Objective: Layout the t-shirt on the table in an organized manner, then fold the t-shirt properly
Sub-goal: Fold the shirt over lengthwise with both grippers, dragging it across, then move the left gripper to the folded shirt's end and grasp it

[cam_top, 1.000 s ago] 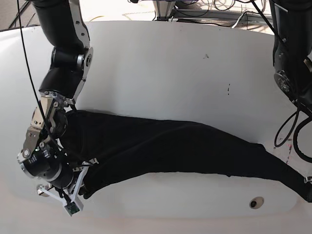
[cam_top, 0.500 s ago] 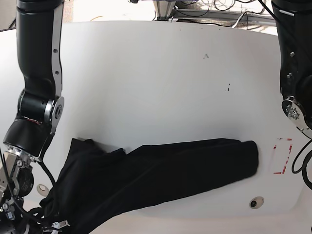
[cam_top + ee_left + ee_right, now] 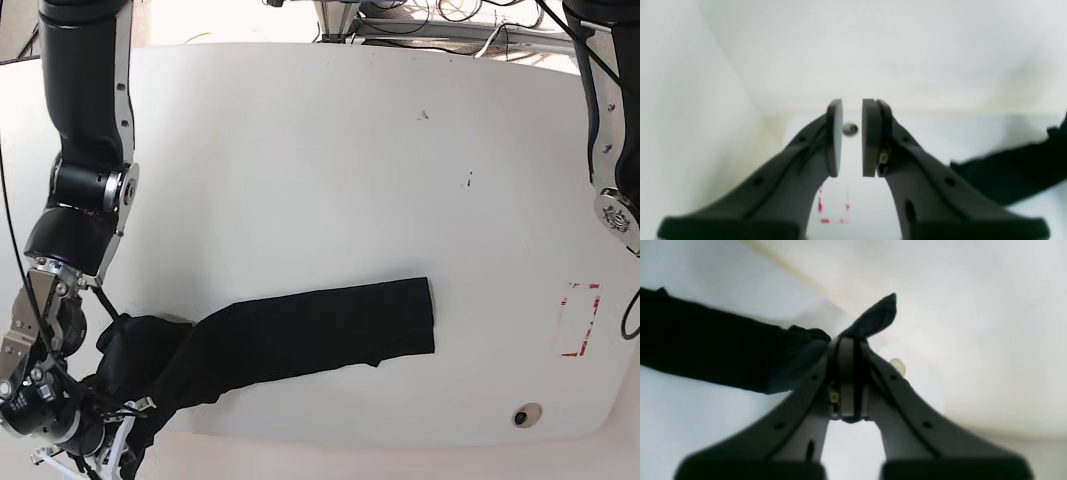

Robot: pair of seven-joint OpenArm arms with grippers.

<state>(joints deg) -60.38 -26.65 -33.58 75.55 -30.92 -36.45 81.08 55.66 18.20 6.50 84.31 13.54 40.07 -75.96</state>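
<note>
Right jaws: pressed together on a pinch of the t-shirt [image 3: 723, 343]; a dark point of cloth pokes out past the tips of the right gripper [image 3: 849, 350].
Left jaws: parted by a narrow slot with nothing between the pads [image 3: 834, 136]; the left gripper [image 3: 852, 136] holds no cloth, and only bare tabletop shows through the gap.
Cloth at the right gripper: from the pinch the black fabric runs away to the side of the right wrist view as one thick band, lying on the white surface.
T-shirt overall: in the base view a long, bunched strip [image 3: 310, 335] on the near half of the table [image 3: 330, 170], one end squared off near the middle, the other gathered in a heap at the near corner by the right arm.
Left gripper and cloth: well apart; a dark end of the garment lies off to one side in the left wrist view.
Tape mark: a red rectangular outline [image 3: 578, 320] near the right end of the table in the base view, clear of the cloth.
Hole: a small round opening [image 3: 526, 415] near the front edge, close to the tape.
Right gripper in base view: probably at the bottom corner, mostly cut off by the frame.
</note>
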